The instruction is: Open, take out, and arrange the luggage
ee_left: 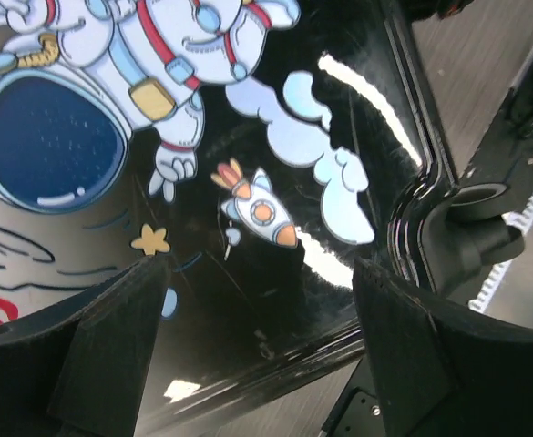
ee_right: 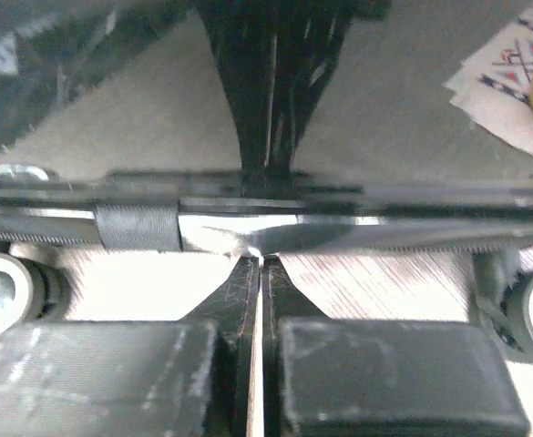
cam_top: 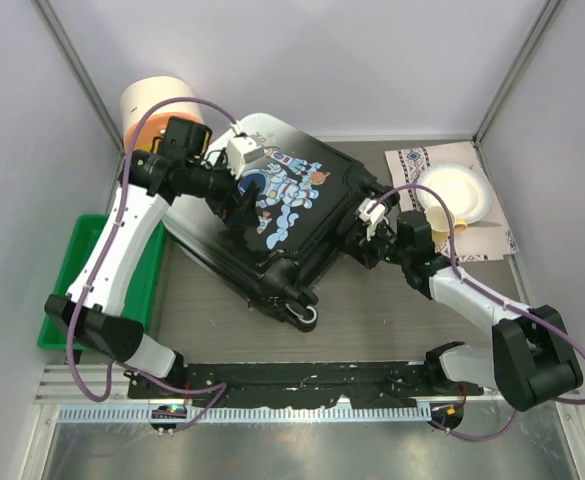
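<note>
The luggage lies flat on the table, closed, with its astronaut print facing up and a black wheel at its near corner. My left gripper hangs open just above the glossy black shell, and its two fingers straddle the part below the rocket drawing. My right gripper is at the case's right end, shut. Its tips press against the bright seam of the luggage, between two wheels. Whether a zip pull is pinched there does not show.
A green tray stands at the left under my left arm. A cream-and-orange cylinder stands behind the case. At the back right a white plate rests on a patterned cloth, with a yellow item next to my right wrist.
</note>
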Available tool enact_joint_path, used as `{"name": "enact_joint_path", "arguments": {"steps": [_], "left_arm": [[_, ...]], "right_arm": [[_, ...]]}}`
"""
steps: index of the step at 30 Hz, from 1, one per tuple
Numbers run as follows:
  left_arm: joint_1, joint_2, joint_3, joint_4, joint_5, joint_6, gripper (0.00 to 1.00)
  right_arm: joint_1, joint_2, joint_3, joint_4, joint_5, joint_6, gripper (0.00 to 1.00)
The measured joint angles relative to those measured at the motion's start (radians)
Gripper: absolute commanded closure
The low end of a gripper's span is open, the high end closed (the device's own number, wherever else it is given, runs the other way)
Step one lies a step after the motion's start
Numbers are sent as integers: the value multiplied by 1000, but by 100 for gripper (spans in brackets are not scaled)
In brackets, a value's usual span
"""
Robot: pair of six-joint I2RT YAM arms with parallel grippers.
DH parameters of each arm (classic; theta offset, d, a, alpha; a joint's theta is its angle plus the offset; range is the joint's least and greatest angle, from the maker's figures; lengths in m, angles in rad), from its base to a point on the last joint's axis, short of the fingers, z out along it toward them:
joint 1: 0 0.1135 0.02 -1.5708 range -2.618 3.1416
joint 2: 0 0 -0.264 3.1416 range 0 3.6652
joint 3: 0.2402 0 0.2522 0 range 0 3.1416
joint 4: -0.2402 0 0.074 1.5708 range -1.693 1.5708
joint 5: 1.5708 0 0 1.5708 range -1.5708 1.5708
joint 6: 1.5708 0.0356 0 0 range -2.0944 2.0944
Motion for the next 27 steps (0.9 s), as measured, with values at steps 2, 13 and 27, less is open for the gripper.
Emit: {"name": "enact_joint_path", "arguments": {"steps": [2,13,27], "left_arm": [[-26,-39,-52,8,-52,10,16],[47,24,-141,155,-222,4,27],[149,168,-35,269,-251,-3,37]], "right_arm": [[-13,-42,-34,2,35,-35,99],[-262,32,-93,175,-69,-178,99],[-407,402,174,369,-116,-182,99]]}}
